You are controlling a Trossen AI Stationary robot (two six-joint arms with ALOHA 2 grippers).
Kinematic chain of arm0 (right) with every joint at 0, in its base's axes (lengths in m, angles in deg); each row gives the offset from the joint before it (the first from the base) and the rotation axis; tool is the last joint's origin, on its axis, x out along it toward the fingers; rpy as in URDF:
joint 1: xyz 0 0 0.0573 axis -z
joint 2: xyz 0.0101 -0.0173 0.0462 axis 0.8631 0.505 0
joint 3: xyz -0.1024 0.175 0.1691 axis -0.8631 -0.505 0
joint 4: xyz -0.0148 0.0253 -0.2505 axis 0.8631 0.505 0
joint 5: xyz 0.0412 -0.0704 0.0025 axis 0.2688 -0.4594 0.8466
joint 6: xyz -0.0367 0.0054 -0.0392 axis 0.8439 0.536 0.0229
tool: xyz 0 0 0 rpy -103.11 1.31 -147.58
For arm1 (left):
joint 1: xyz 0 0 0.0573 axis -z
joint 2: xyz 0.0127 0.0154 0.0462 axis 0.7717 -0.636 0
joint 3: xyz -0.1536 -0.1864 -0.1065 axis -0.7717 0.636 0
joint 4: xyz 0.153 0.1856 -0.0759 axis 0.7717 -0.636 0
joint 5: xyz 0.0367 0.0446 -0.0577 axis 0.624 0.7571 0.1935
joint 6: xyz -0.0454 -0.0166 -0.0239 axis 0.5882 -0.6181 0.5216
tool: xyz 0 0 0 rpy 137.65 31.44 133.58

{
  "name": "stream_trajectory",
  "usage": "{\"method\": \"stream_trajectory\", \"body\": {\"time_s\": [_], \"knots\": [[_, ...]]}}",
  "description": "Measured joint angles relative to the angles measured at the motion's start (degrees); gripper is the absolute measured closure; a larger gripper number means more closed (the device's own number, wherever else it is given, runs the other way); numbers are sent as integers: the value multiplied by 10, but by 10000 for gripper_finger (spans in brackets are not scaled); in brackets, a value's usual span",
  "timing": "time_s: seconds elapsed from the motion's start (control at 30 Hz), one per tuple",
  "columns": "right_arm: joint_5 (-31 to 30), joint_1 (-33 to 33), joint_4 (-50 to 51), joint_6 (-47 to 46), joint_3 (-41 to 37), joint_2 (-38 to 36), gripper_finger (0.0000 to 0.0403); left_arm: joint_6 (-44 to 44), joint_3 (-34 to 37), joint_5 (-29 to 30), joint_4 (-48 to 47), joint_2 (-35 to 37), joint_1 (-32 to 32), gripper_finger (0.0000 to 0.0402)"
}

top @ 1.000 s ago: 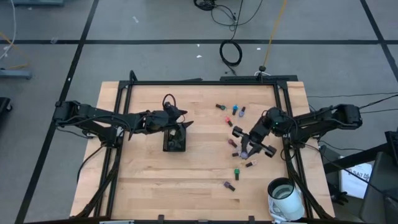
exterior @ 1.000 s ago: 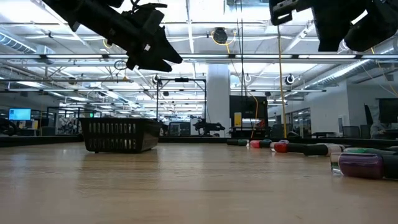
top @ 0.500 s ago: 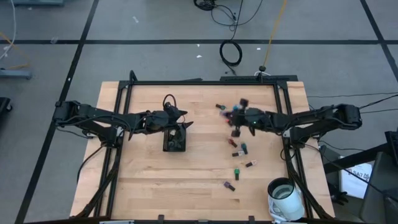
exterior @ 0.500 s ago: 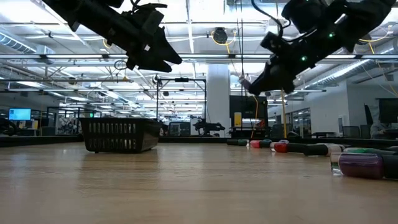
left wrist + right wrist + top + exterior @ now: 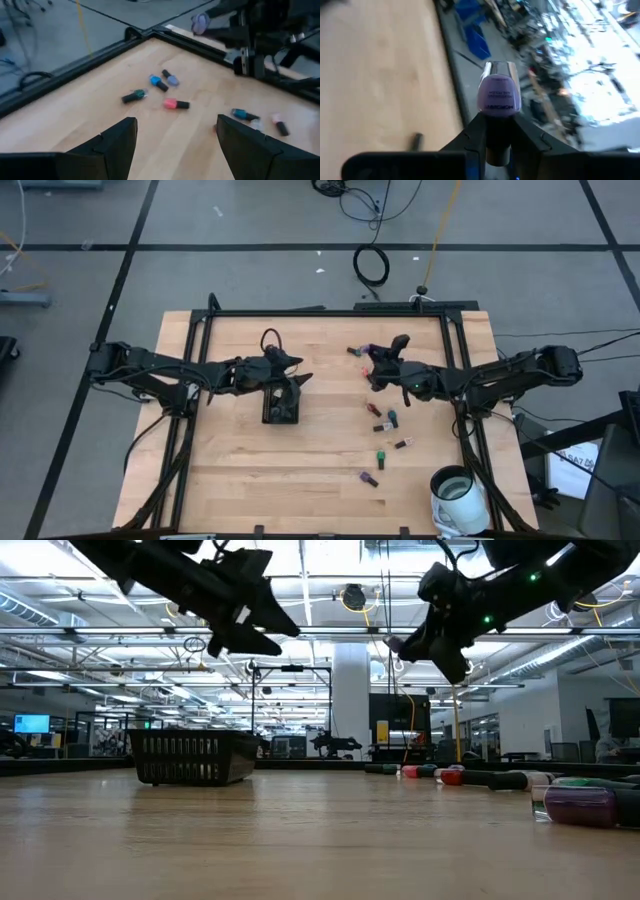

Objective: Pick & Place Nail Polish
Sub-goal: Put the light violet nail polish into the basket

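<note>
The left gripper (image 5: 172, 145) has its two dark fingers (image 5: 116, 142) spread apart over the wooden table (image 5: 90, 120). Beyond them lie scattered bottles: green (image 5: 133, 96), blue (image 5: 157, 82), lilac (image 5: 170, 77), pink (image 5: 175, 104), teal (image 5: 243, 114). Farther off, the right gripper (image 5: 210, 22) holds a lilac bottle (image 5: 200, 22).

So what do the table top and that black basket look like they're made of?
Table top: pale wood, probably butcher block; narrow glued strips and grain show, low sheen. Basket: matte black slotted walls you can see through, likely plastic, though coated metal can't be ruled out.
</note>
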Motion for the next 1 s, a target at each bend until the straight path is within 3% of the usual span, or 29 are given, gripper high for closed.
{"method": "stream_trajectory", "body": {"time_s": [0.13, 0.43, 0.6, 0.67, 0.73, 0.8, 1.0], "knots": [[112, 0, -2, -107, 0, -3, 351, -20, 0, -74, 67, -36, -11, 133], [597, 63, -2, -344, 0, -3, 351, -133, 0, -173, 120, -69, -15, 133], [853, 88, 7, -432, 0, -3, 351, -163, 0, -308, 167, -69, -25, 133], [925, 89, 26, -435, 0, 1, 351, -167, 0, -360, 193, -69, -32, 133], [927, 84, 54, -435, 0, 3, 351, -159, 0, -390, 218, -69, -39, 133], [848, 80, 88, -433, 0, 3, 351, -148, 0, -395, 227, -68, -44, 133], [417, 72, 174, -363, 0, 3, 351, -80, 0, -350, 214, -68, -58, 133]]}}
